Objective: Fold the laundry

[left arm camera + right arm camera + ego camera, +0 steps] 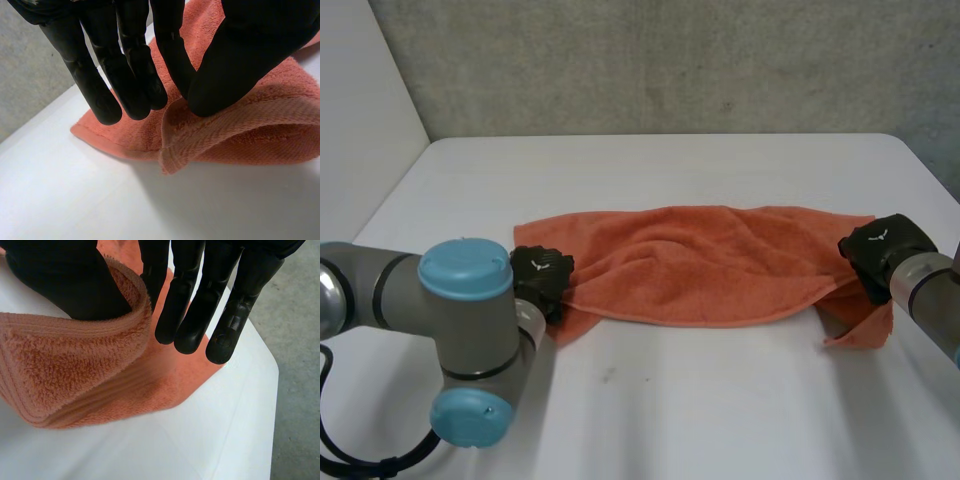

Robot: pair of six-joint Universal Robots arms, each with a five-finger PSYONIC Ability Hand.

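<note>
Both my left hand (240, 60) and right hand (65, 285) pinch a raised fold at the orange towel (700, 265) ends, thumb against straight fingers; the folds partly cover my thumbs.

Rumpled orange towel (700, 265) (both ends curled up) stretched across white table (670, 400).

I see a white surface (720, 400) with rounded far corners and a small dark smudge (608, 376) towards its near edge. A grey wall (670, 60) stands behind it, and a white panel (360, 120) flanks its left.
</note>
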